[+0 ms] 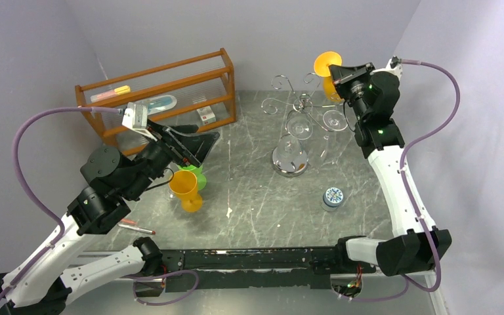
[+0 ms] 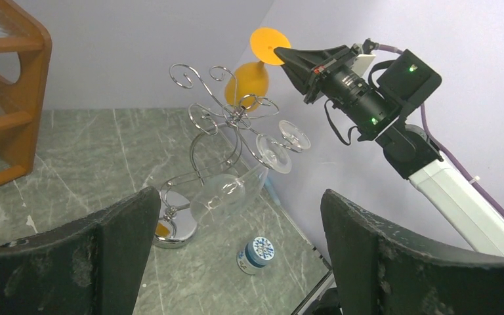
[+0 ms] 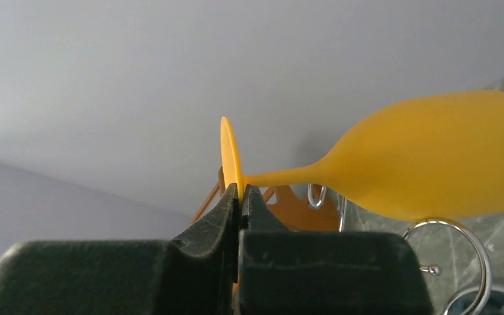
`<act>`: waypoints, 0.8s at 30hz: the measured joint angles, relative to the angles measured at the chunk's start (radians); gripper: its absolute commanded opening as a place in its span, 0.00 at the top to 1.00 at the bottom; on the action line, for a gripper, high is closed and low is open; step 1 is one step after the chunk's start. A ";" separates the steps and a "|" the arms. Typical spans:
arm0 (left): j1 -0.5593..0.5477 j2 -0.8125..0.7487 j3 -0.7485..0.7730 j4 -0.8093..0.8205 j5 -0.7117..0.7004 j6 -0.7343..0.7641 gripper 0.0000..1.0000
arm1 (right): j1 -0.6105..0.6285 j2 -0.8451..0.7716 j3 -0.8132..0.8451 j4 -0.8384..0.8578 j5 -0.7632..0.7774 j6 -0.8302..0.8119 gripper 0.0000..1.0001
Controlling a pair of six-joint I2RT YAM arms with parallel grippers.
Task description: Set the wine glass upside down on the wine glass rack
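- Two arms appear in the top view. The right gripper is raised at the far right of the desk, just behind the wine glass rack. The left gripper hangs over the desk's left half, near the wooden shelf.
- The right gripper is clamped tight on the edge of the foot of the orange wine glass. Only the right wrist view shows this pinch closely: the jaws press on either face of the thin disc, and the stem runs sideways to the bowl.
- The left wrist view shows the glass from the side. The foot is uppermost and the bowl is lower and tilted, behind the rack's curled top arms. Whether glass and rack touch cannot be told.
- The left gripper stands wide apart and holds nothing. Its dark fingers frame the left wrist view.
- Clear glasses hang from the rack's arms. The top view shows the rack's round shiny base resting on the desk.
- Only the top view shows a second orange glass on the desk just beside the left gripper. A green object lies behind it, and a red pen lies near the front-left edge.
- A small round tin with a blue-patterned lid sits near the rack's base. It is visible in the top and left wrist views.
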 measured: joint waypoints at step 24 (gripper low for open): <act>0.000 -0.010 -0.031 -0.002 0.001 -0.026 0.05 | -0.022 -0.060 -0.054 -0.147 -0.198 0.118 1.00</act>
